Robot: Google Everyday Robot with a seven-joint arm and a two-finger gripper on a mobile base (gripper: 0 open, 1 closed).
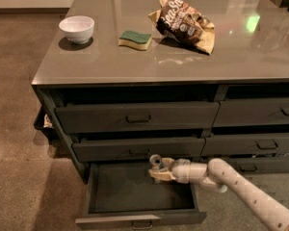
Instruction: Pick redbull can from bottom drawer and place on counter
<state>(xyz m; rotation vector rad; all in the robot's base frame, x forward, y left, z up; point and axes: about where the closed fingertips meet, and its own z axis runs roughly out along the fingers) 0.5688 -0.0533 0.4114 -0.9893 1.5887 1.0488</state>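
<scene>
Claw [158,173] looks clamped on the can [155,161] over the drawer [127,192]. I'd back away from the upper drawers [135,118], then lift to the surface [111,49].

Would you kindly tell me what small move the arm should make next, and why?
Probably draw outward, away from the cabinet: the gripper holds the redbull can over the open bottom drawer, in front of the drawer above, and the counter lies well higher.

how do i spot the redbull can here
Find the counter and the open bottom drawer beneath it. Above that drawer, the robot's hand grips the redbull can. It is the only small silvery can, much slimmer than the white bowl.
</scene>
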